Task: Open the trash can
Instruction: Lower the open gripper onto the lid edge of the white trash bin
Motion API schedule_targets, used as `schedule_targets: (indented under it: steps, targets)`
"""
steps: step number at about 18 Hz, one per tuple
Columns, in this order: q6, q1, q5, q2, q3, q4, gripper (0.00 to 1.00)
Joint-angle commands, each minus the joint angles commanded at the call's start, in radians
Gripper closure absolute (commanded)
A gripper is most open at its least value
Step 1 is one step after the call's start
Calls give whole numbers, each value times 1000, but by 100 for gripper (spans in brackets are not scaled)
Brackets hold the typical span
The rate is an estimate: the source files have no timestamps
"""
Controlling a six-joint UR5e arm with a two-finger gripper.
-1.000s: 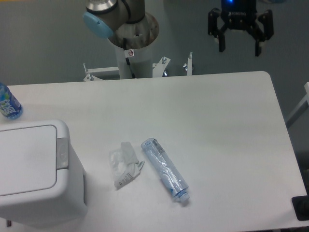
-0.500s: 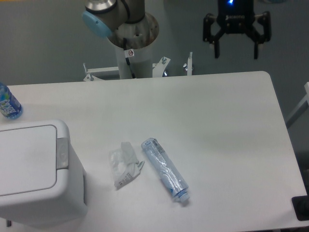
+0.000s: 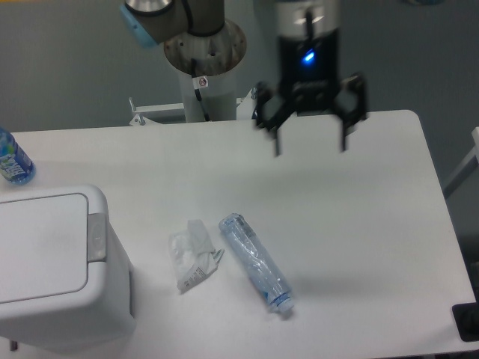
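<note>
From my seat, what differs from a second ago is the gripper (image 3: 310, 140): it was up beyond the far right part of the counter (image 3: 359, 224) against the grey wall, and now it hangs lower and further left, over the far edge a little right of the middle, blurred with motion. Its two fingers (image 3: 346, 126) are spread wide and hold nothing. Everything on the counter lies where it lay before.

At the left edge, near the far corner, I see a small blue bottle (image 3: 13, 161) standing upright, partly cut off by the frame. Just nearer, the trash can (image 3: 56, 269) fills the near left corner; its flat lid panel (image 3: 41, 247) is down and the grey push button (image 3: 97, 237) sits on its right rim. To the right of the can, apart from it, lies a crumpled clear wrapper (image 3: 192, 255), and just beside that a clear plastic bottle (image 3: 255, 262) on its side, cap end toward the near edge. Both lie between the gripper and the can's button, well apart from the gripper.
</note>
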Motion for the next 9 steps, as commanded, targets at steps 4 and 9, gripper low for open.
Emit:
schedule_targets:
  steps: [4,9]
  targets:
    - [-206,-104,-55,-46,0,0,0]
    - [-286,-120,-189,-60,-1,2,0]
